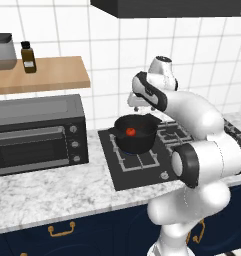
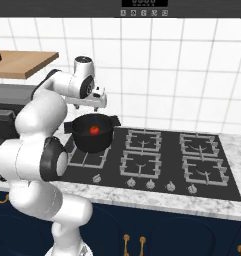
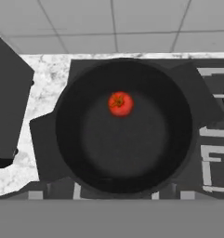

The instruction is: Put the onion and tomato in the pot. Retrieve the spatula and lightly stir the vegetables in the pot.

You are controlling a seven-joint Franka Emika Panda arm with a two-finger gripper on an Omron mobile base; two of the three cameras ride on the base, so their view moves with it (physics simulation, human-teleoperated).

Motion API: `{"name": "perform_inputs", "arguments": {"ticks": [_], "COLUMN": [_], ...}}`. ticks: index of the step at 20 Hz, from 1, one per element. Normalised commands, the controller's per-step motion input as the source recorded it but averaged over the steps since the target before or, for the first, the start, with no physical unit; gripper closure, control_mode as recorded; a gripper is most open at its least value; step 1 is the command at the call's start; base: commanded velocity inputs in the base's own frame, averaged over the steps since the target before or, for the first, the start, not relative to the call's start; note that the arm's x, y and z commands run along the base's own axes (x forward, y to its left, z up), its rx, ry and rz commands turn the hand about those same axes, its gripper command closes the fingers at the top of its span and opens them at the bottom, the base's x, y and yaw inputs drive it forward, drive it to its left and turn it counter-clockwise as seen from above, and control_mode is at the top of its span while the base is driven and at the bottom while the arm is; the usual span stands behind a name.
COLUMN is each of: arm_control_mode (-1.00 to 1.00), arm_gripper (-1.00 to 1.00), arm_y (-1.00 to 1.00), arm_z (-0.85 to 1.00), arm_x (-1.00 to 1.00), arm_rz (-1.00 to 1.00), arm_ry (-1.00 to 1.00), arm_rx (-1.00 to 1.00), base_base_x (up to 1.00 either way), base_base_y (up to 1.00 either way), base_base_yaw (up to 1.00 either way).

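— What's over on the far left?

— A wooden shelf [image 1: 39,75] on the tiled wall, with a small dark bottle [image 1: 28,57] standing on it. Under the shelf a black toaster oven [image 1: 38,134] sits on the marble counter [image 1: 57,190].

— And moving right?

— The black cooktop [image 2: 162,162] starts just beside the oven. On its far left burner stands the pot [image 1: 136,134], round, deep and black, with a short handle on each side.

— Anything in it?

— The tomato [image 3: 120,104], a small glossy red ball. From above it lies on the pot's floor, off centre, close to the wall on the side nearer the tiles. I see nothing else inside.

— Where's the robot's hand?

— The gripper [image 2: 94,101] hangs directly above the pot, clear of the rim, pointing down. The white arm [image 1: 197,150] bends over from the near side of the counter.

— Is it holding anything?

— No. The jaws stand wide apart with nothing between them, and the tomato lies free beneath.

— And further right?

— The remaining burners with their grey grates, a row of knobs along the near edge, then more marble.
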Motion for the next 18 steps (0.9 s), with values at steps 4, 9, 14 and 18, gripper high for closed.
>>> {"name": "perform_inputs", "arguments": {"ticks": [4, 9, 14, 18], "arm_control_mode": [-1.00, -1.00, -1.00, -1.00], "arm_gripper": [-1.00, -1.00, -1.00, -1.00], "arm_y": [0.00, -0.04, -0.05, 0.00], "arm_z": [0.70, 0.87, 0.72, 0.07], "arm_x": [-1.00, -1.00, -1.00, -0.32], "arm_rz": [-0.05, -0.08, -0.02, 0.00], "arm_ry": [-0.37, -0.22, 0.00, 0.00], "arm_rx": [0.00, 0.00, -0.09, -0.02], "base_base_x": [0.00, 0.00, 0.00, 0.00], "base_base_y": [0.00, 0.00, 0.00, 0.00], "base_base_yaw": [0.00, 0.00, 0.00, 0.00]}}
